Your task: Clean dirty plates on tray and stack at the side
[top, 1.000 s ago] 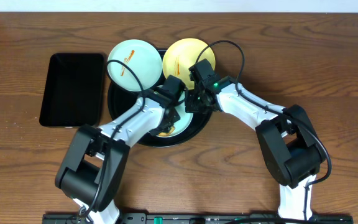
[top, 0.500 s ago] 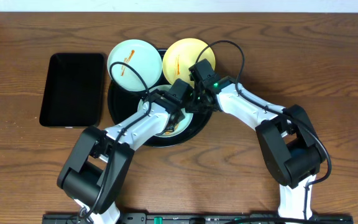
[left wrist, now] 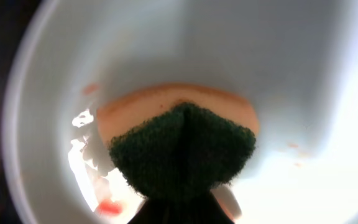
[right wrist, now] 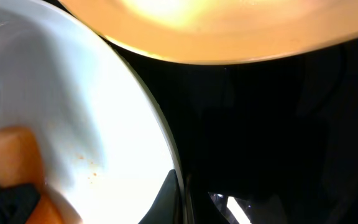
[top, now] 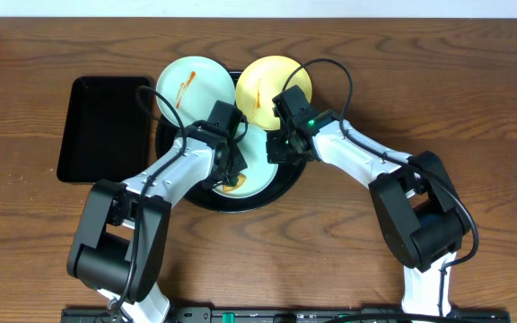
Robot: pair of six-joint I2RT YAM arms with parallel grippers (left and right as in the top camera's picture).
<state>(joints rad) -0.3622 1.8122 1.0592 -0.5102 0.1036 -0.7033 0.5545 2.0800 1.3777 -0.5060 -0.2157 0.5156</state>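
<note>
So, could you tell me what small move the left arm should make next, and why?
I would probably slide the sponge towards the red smear near the plate rim and scrub there. Sauce specks show on that plate, the sponge is pressed onto it by the left gripper, and the right gripper appears to clamp its edge.

Overhead: fixed above the counter point(top: 474, 99), looking straight down, with the far edge along the frame top. Left wrist: very close over the front plate point(left wrist: 278, 68), aimed into its bowl at the sponge point(left wrist: 182, 149). Right wrist: equally close, at that plate's rim above the tray point(right wrist: 272, 124); both wrist views share the front plate and sponge.
</note>
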